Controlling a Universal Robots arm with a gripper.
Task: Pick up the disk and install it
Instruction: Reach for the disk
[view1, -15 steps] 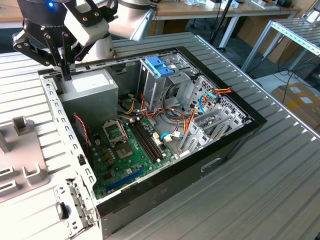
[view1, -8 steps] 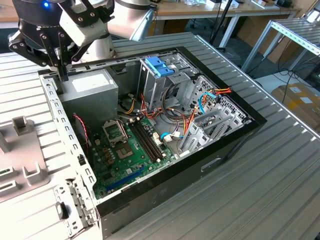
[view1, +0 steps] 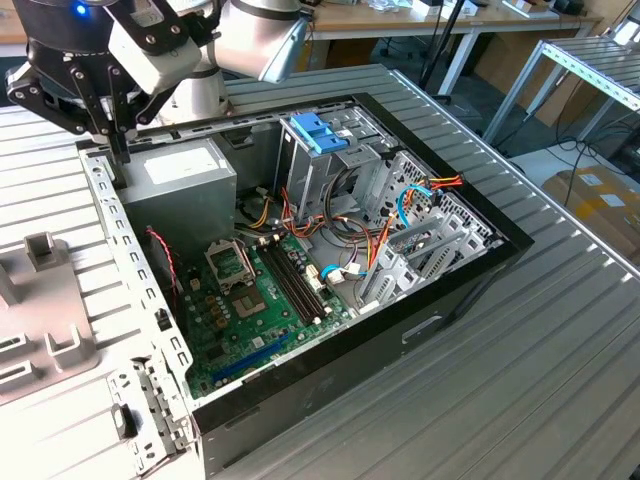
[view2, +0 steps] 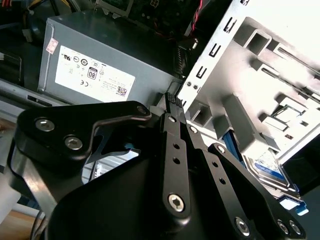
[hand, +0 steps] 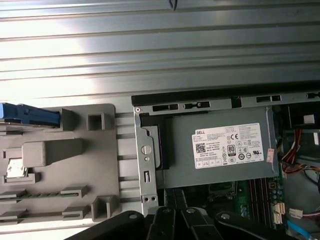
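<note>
Jaws pressed together (disk (hand: 30, 116) apart).

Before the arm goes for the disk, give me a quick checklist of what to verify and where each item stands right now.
1. Disk located: ok. The disk lies in the grey fixture beside the case.
2. Gripper empty: ok. The gripper holds nothing.
3. Gripper open for a pick: not ok. It is shut.
4. Gripper above the disk: not ok. It hangs at the case's edge, by the power supply.
5. Disk unobstructed: ok. Nothing lies on it in both wrist views.
6. Free bay in the drive cage: cannot tell.
</note>
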